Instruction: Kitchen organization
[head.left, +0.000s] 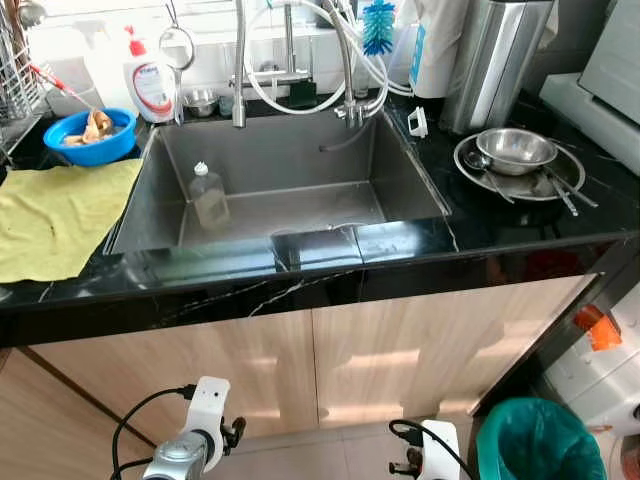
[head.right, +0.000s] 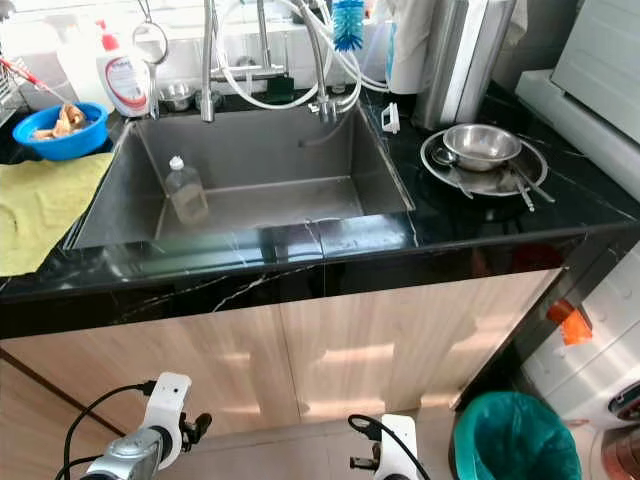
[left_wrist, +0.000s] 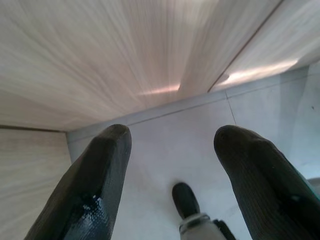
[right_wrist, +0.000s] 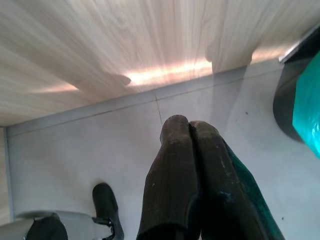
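Left eye view: the robot stands before a black counter (head.left: 520, 235) with a steel sink (head.left: 400, 175) set into it; both arms hang low in front of the wooden cabinet doors (head.left: 330, 370). Left wrist view: the left gripper (left_wrist: 172, 145) has its fingers spread apart, empty, over the pale floor. Right wrist view: the right gripper (right_wrist: 190, 130) has its fingers pressed together, grasping nothing.

Items to organise lie as follows: a clear bottle (head.left: 208, 195) stands inside the sink; a steel bowl (head.left: 515, 150) with utensils rests on a round tray (head.left: 470, 165) right of the sink; a blue bowl (head.left: 90, 135) and a yellow cloth (head.left: 60, 215) lie to the left.

No item is in hand yet. Judged procedure: raise one arm clear of the counter edge first, then approach the bottle from above, avoiding the faucet hoses (head.left: 345, 70).
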